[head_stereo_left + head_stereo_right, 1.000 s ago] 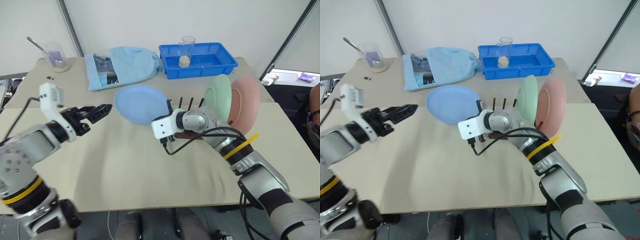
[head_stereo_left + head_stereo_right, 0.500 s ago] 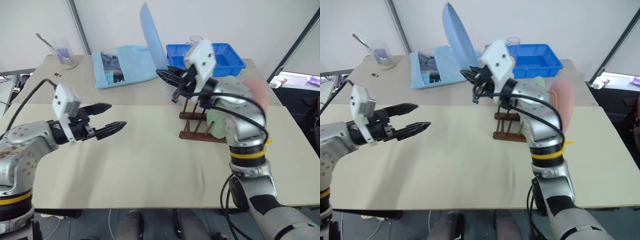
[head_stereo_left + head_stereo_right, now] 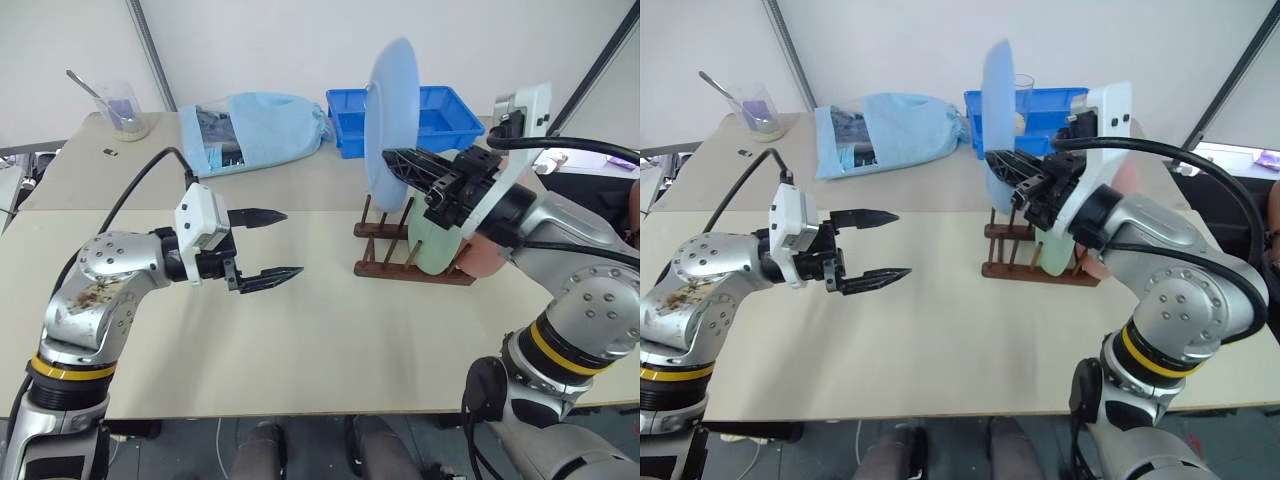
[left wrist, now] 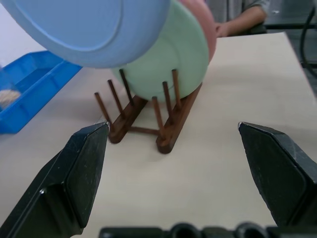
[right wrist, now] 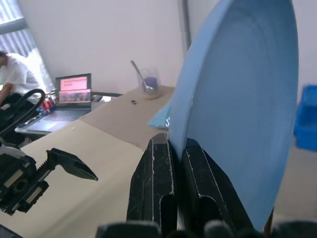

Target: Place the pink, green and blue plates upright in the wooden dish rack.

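Lifted off the table since a second ago, the light blue round matte plate (image 3: 390, 120) stands upright above the dark wooden pegged dish rack (image 3: 400, 262), pinched in the right gripper (image 3: 412, 168). Left wrist view: the left gripper's fingers (image 4: 81, 168) gape empty; pale mint green plate (image 4: 171, 64) and salmon pink plate (image 4: 202, 22) already racked. Blue remains.

A long beige-topped table (image 3: 300, 340) stands before plain white fabric walls (image 3: 250, 45) with grey metal poles (image 3: 152, 50). Behind, an open laptop (image 5: 73, 91) sits on a side desk by a slatted window (image 5: 10, 12).
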